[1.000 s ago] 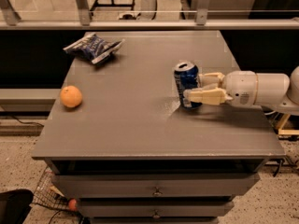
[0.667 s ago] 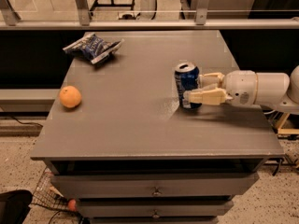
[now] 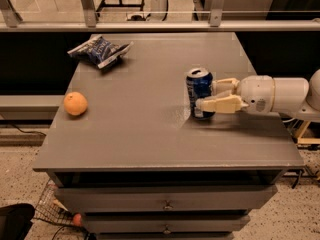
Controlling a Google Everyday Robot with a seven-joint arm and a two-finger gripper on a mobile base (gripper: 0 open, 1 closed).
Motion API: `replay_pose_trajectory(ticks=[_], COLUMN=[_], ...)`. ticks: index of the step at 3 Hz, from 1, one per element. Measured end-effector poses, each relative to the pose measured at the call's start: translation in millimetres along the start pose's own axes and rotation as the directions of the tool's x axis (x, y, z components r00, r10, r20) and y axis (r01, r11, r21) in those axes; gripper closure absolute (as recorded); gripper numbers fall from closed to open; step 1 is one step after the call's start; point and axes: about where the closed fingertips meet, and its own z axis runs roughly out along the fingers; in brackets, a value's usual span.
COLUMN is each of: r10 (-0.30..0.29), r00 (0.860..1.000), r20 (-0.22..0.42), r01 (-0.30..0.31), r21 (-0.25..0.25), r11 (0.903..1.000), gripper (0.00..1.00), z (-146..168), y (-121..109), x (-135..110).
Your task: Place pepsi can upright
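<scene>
One pepsi can (image 3: 199, 86) stands upright right of the tabletop's (image 3: 145, 134) middle, toward the right edge, being released by my gripper (image 3: 208, 95), whose two fingers (image 3: 220, 104) open around it from the right. One orange (image 3: 75, 103) sits near the left edge and one snack bag (image 3: 100, 50) at the far-left corner. Bare tabletop stretches between them and along the front edge.

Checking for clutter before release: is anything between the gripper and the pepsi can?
Nothing visible. The gripper is releasing the upright pepsi can on the table; the orange and snack bag lie well away.
</scene>
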Motion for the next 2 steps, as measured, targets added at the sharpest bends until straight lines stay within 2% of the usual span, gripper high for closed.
replay_pose_trajectory(ticks=[1, 2], r10=[-0.001, -0.002], r00=[1.000, 1.000], r20=[0.000, -0.001], r01=[0.001, 0.002], r21=[-0.005, -0.010], r11=[1.0000, 1.0000], gripper=[0.18, 0.00], z=[2.6, 4.8], y=[1.0, 1.9], x=[-0.5, -1.0])
